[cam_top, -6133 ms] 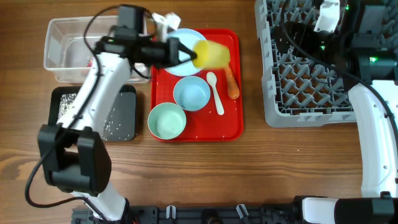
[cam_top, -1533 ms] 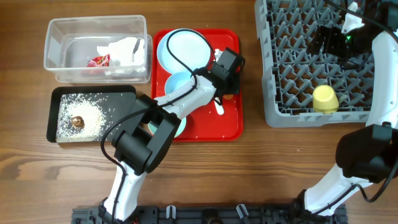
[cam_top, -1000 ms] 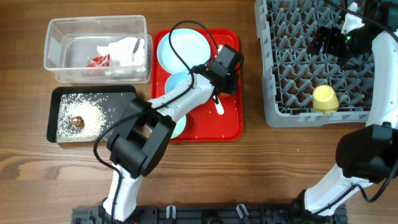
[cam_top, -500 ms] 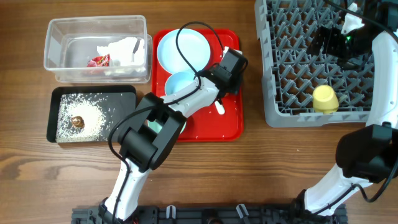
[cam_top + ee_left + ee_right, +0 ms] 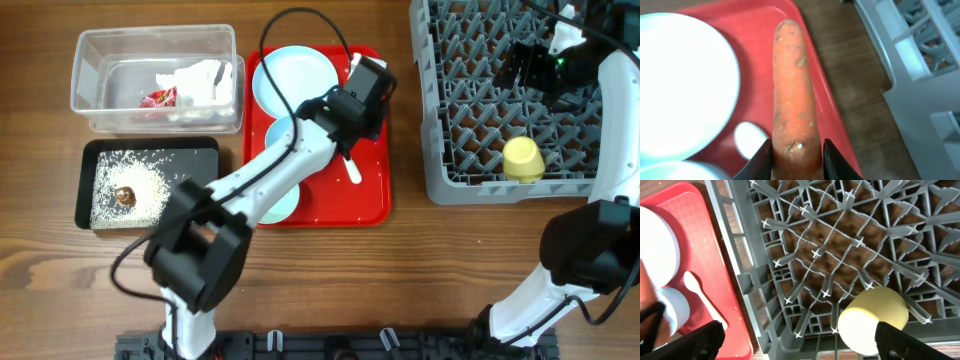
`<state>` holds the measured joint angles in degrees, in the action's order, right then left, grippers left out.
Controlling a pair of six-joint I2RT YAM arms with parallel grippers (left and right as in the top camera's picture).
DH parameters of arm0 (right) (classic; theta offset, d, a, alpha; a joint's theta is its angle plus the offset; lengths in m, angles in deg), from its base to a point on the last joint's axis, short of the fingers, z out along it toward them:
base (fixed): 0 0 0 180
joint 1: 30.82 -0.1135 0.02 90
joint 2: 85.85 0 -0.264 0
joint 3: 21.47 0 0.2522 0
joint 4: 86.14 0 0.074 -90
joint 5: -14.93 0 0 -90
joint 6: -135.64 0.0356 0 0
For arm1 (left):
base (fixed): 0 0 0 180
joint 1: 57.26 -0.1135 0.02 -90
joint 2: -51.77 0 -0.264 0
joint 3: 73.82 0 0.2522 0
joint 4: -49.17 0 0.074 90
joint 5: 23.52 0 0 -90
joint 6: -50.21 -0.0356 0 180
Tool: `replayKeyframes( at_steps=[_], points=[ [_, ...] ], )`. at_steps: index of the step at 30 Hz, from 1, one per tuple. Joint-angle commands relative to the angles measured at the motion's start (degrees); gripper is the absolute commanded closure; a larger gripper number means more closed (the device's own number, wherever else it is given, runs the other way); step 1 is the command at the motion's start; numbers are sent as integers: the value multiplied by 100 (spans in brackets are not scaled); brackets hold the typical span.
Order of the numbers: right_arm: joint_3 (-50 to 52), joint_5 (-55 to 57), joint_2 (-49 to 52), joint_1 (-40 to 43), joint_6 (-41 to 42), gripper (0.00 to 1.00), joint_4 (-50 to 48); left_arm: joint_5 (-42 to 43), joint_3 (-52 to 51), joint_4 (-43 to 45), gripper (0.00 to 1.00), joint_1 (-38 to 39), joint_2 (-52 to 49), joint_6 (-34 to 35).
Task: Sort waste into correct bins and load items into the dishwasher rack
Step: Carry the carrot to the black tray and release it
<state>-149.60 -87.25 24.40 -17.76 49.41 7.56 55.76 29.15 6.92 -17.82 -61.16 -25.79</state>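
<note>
wooden desk: carrot pinched at the tray's right edge

left gripper (image 5: 795, 156) is narrowed onto the orange carrot piece (image 5: 792, 85), its fingers (image 5: 759, 159) clamping the carrot's near end. the rest of the carrot points away from the gripper, along the right edge of the red tray (image 5: 372, 205) toward its far right corner. light blue plate (image 5: 295, 80) lies just beside, and the white spoon (image 5: 352, 168) is on the tray nearby. right gripper (image 5: 525, 65) is spread wide and holds nothing, over the dishwasher rack (image 5: 470, 100). small yellow cup (image 5: 522, 157) sits by the rack's front edge, apart from it.
</note>
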Motion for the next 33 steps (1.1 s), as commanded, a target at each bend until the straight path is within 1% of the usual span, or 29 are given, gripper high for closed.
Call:
replayKeyframes(
  at_steps=[1, 3, 6, 7, 10, 13, 15, 16, 18, 19, 21, 23, 24, 26, 28, 29, 30, 32, 33],
  points=[
    [-114, 52, -138, -7, -74, 0, 4, -739, 17, -575, 82, -4, 625, -28],
    [-114, 52, -138, -7, -74, 0, 9, -885, 17, -1169, 80, -109, 931, 208],
    [-114, 52, -138, -7, -74, 0, 9, -885, 17, -2035, 80, -553, 1366, 970],
    [-114, 52, -138, -7, -74, 0, 9, -883, 17, -2269, 80, -717, 1469, 1108],
    [-114, 52, -138, -7, -72, 0, 20, -863, 17, -2942, 80, -1207, 1628, 1434],
    [-114, 52, -138, -7, -72, 0, 22, -839, 17, -3759, 80, -1735, 1628, 2002],
    [-114, 52, -138, -7, -74, 0, 0, -726, 15, -4074, 80, -1980, 1628, 2020],
    [-114, 52, -138, -7, -74, 0, 0, -667, 13, -4260, 80, -2175, 1626, 2188],
    [-114, 52, -138, -7, -74, 0, 7, -671, -39, -4411, 81, -2371, 1617, 2253],
    [-114, 52, -138, -7, -74, 0, 4, -673, -184, -4424, 82, -2524, 1617, 2284],
    [-114, 52, -138, -7, -74, 0, 4, -673, -619, -4404, 80, -2857, 1617, 2680],
    [-114, 52, -138, -7, -76, 0, -2, -671, -1056, -4308, 80, -3152, 1617, 2907],
    [-114, 52, -138, -7, -74, 0, -2, -667, -1508, -4044, 82, -3425, 1617, 3193],
    [-114, 52, -138, -7, -74, 0, 0, -654, -1923, -3633, 84, -3606, 1617, 3421],
    [-114, 52, -138, -7, -72, 0, 4, -509, -2500, -2743, 84, -3738, 1617, 3495],
    [-114, 52, -138, -7, -74, 1, 9, -501, -2828, -2131, 82, -3748, 1617, 3624],
    [-114, 52, -138, -7, -74, 0, 17, -498, -3036, -1711, 78, -3748, 1615, 3641],
    [-114, 52, -136, -7, -74, 0, 26, -581, -3285, -1237, 68, -3748, 1615, 3641],
    [-114, 52, -136, -7, -74, 0, 28, -658, -3307, -1207, 62, -3748, 1615, 3639]
  ],
)
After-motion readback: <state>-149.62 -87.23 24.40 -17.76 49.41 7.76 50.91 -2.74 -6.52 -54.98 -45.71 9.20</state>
